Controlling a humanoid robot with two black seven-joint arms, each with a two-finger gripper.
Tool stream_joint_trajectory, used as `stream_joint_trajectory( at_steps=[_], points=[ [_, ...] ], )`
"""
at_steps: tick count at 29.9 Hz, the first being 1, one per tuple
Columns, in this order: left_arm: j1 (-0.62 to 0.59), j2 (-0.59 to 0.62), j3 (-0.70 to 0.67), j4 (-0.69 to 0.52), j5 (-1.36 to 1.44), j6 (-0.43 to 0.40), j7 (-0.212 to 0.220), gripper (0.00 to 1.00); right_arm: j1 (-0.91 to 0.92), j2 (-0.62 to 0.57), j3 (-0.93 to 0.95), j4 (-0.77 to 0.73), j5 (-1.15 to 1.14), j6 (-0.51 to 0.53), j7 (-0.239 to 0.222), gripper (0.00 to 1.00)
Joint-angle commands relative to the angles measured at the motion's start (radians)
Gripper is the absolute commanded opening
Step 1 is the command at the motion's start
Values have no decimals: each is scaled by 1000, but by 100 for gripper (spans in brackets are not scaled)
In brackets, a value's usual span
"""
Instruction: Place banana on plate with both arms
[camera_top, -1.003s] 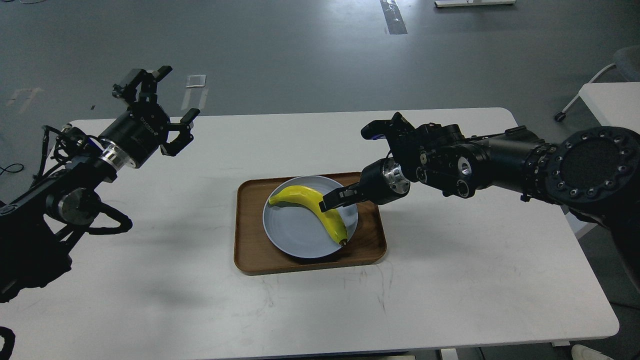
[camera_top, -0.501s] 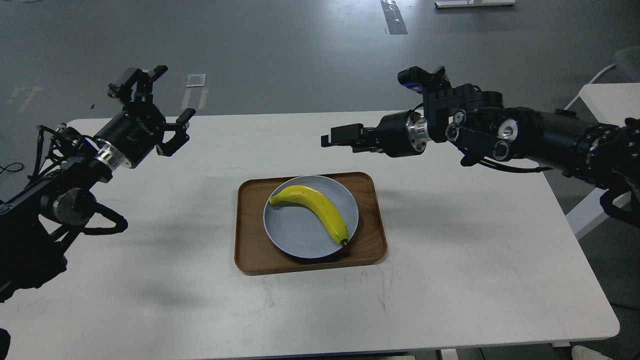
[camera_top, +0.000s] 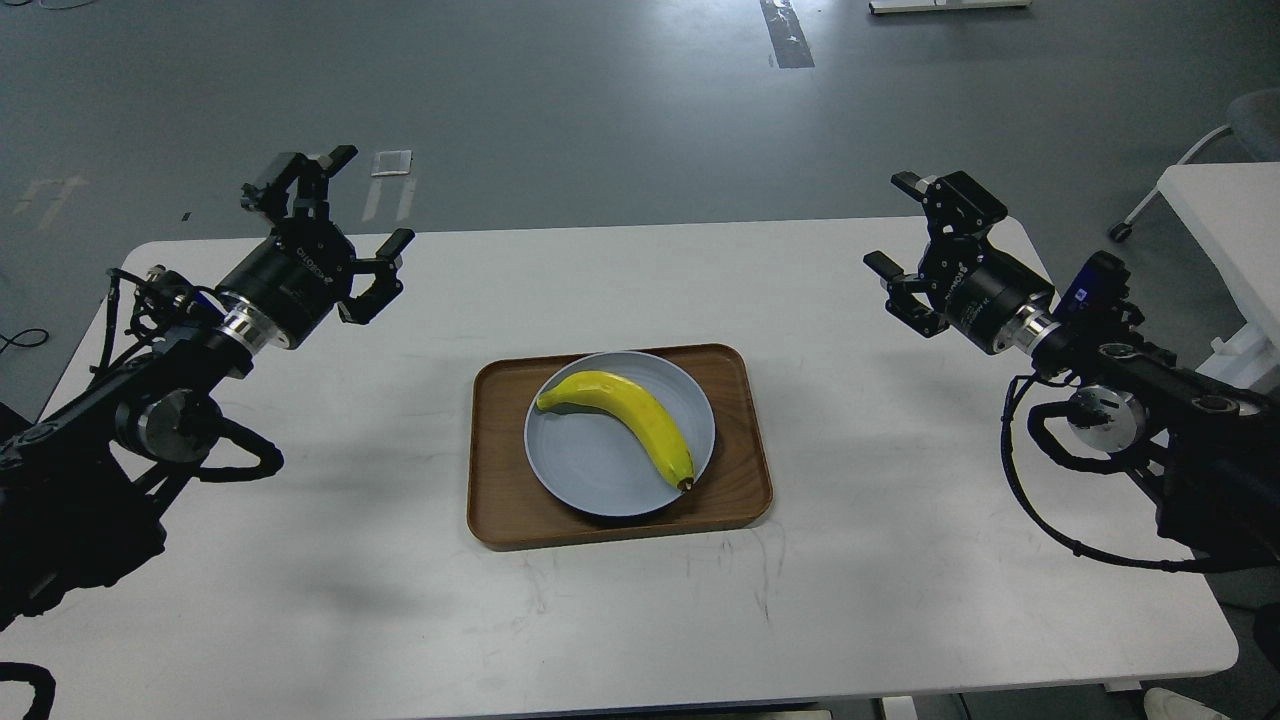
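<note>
The yellow banana lies across the round pale blue-grey plate, its dark tip at the plate's lower right rim. The plate rests on a brown wood-grain tray in the middle of the white table. My left gripper is open and empty, raised above the table's far left. My right gripper is open and empty, raised above the table's far right. Both grippers are well apart from the banana.
The white table carries only the tray. A second white table and a chair base stand at the far right. Grey floor lies beyond the table's far edge.
My right gripper has let go of the banana, risen off the plate and swung back to the far right. My left gripper shifted slightly right. The banana stays on the plate.
</note>
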Motion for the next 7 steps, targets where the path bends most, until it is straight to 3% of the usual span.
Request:
stream_joint_trajectory(
  at_steps=[1, 7],
  points=[
    [18, -19, -2, 3, 2, 0, 0, 100, -26, -10, 4, -1, 7, 2, 0, 99],
    [29, -41, -5, 13, 2, 0, 0, 100, -36, -18, 7, -1, 52, 26, 0, 100]
  ],
)
